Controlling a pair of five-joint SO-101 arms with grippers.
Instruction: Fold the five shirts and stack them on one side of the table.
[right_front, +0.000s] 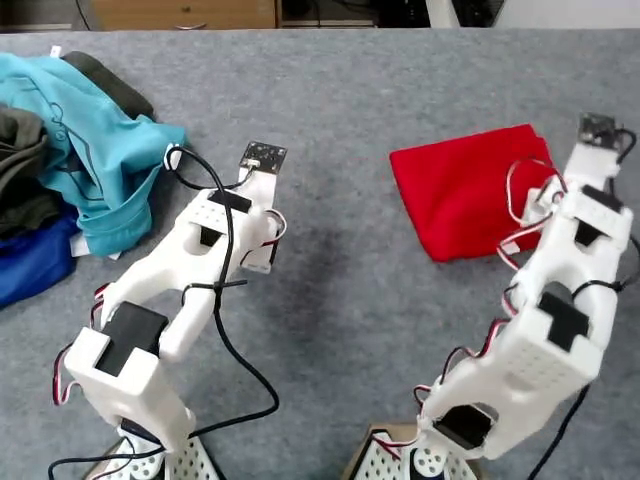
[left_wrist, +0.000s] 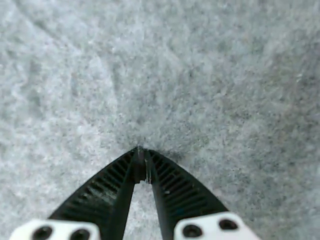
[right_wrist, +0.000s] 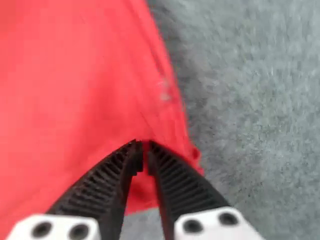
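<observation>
A folded red shirt (right_front: 465, 190) lies on the grey felt table (right_front: 340, 120) at the right. My right gripper (right_wrist: 143, 146) is shut with its tips together just above the red shirt (right_wrist: 75, 75), close to the shirt's edge, and I see no fabric between the fingers. At the far left lies a loose pile: a teal shirt (right_front: 90, 130) on top, a dark olive shirt (right_front: 20, 165) and a blue shirt (right_front: 35, 260). My left gripper (left_wrist: 141, 152) is shut over bare felt, right of the pile.
The left arm (right_front: 190, 270) stretches from the front edge toward the table's middle, and the right arm (right_front: 565, 290) stands along the right side. Bare grey felt (right_front: 340, 260) lies between them. A wooden cabinet (right_front: 185, 12) stands behind the table.
</observation>
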